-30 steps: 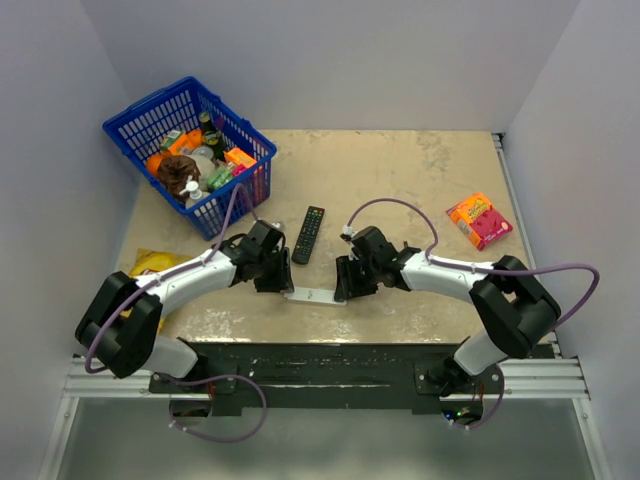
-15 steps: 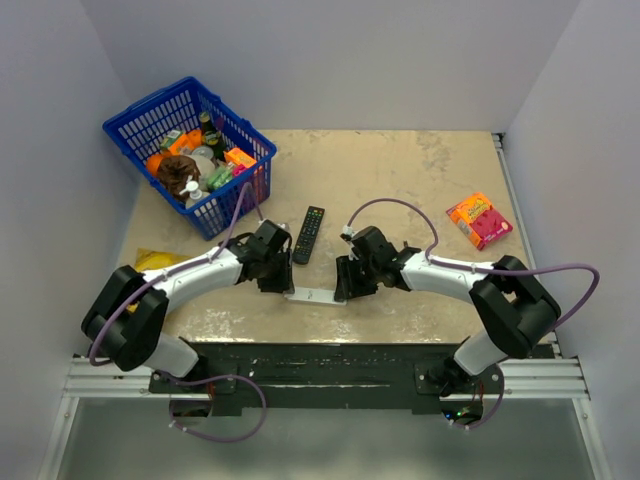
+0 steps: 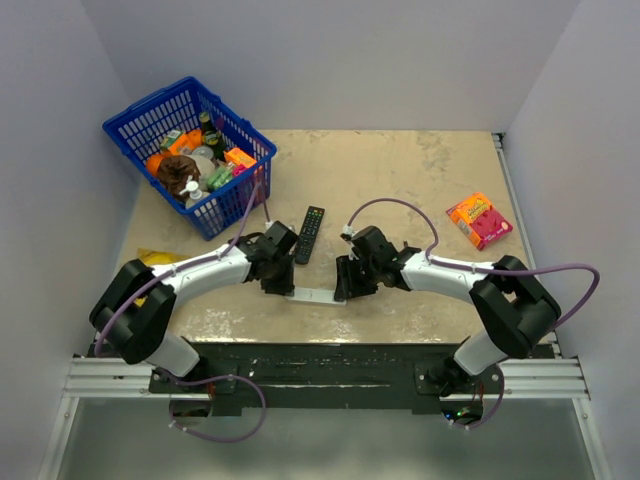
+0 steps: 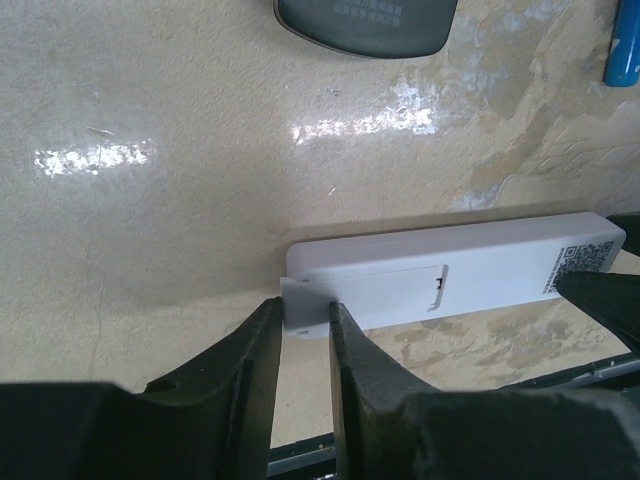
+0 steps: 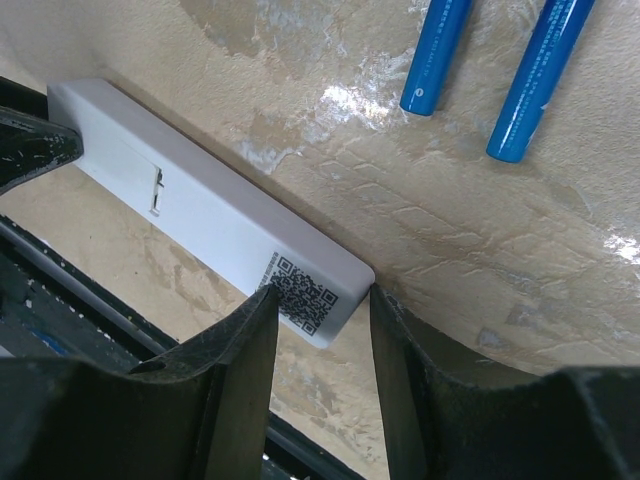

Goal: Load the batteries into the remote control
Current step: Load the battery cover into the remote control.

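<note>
The left gripper is shut to a narrow slit, pinching a thin white edge at the left end of the remote. The remote lies back-up, and a black remote lies beyond it. The right gripper, about half open, clamps the remote's right end, which carries a QR label. Two blue batteries lie just beyond that end, not touching it.

Smooth matt white plastic remote control, glossy blue batteries — worn, mottled, sheen-patched table
</note>
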You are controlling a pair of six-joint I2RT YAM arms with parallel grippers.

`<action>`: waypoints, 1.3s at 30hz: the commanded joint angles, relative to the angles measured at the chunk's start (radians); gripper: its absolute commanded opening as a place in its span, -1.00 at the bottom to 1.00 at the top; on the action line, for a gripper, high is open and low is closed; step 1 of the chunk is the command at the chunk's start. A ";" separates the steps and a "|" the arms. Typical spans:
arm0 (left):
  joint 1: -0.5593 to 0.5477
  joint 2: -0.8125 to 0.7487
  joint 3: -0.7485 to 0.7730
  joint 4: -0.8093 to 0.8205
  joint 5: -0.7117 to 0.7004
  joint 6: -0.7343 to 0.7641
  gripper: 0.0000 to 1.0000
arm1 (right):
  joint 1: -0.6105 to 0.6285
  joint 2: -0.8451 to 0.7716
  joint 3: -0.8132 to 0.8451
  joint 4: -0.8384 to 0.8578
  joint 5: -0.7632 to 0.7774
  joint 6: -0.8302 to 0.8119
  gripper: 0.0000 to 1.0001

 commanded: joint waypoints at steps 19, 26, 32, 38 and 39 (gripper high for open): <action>-0.091 0.095 0.133 -0.035 -0.004 -0.062 -0.46 | 0.026 0.013 0.048 0.014 -0.059 -0.022 -0.23; -0.099 0.113 0.168 -0.024 0.039 -0.060 -0.44 | 0.046 0.030 0.069 0.011 -0.056 -0.024 -0.24; -0.091 0.063 0.165 -0.080 -0.040 -0.083 -0.14 | 0.040 -0.027 0.089 -0.060 0.016 -0.053 -0.20; 0.022 -0.124 0.104 -0.090 -0.132 -0.111 0.14 | 0.040 -0.107 0.189 -0.196 0.137 -0.201 0.05; 0.036 -0.155 0.099 -0.090 -0.163 -0.111 0.19 | 0.040 -0.120 0.203 -0.207 0.145 -0.229 0.15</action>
